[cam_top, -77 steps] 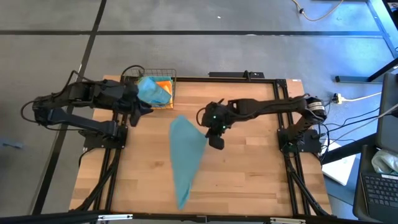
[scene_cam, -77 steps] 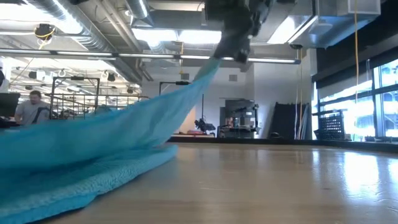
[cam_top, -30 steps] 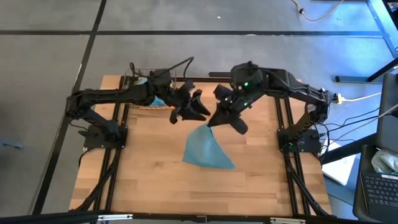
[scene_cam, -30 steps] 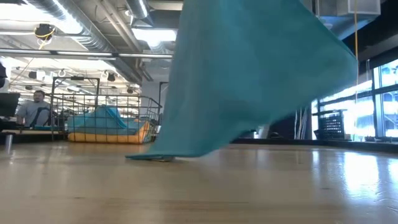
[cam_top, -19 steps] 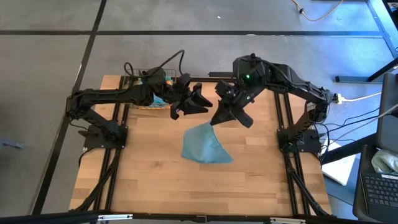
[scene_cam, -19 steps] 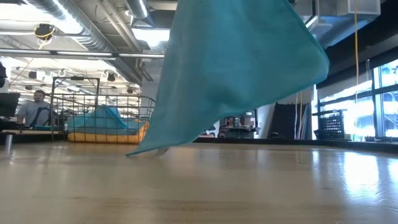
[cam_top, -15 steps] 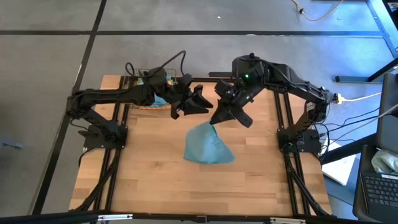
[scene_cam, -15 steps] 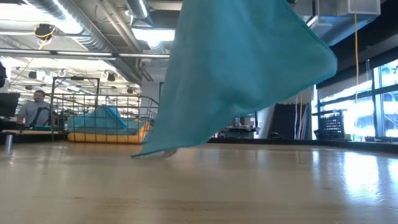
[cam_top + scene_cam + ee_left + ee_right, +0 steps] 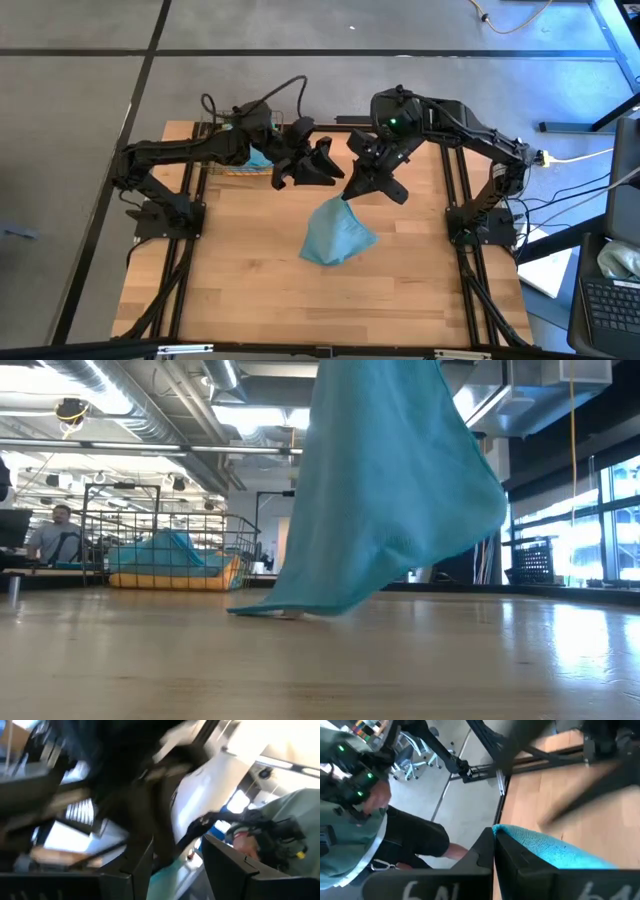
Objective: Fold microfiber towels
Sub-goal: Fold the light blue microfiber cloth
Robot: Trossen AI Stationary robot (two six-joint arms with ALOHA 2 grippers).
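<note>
stage: early, 0 folds showing | right hand (image 9: 347, 195) pinching teal towel (image 9: 338, 235) corner, hanging it over table (image 9: 240, 290) centre | left hand (image 9: 322, 168) spread, holding nothing, nearing towel | remaining towels (image 9: 165, 552) waiting in basket (image 9: 200, 525) at far left corner

Grey floor (image 9: 80, 100); ceiling ducts (image 9: 130, 390), bright windows (image 9: 590, 530).
</note>
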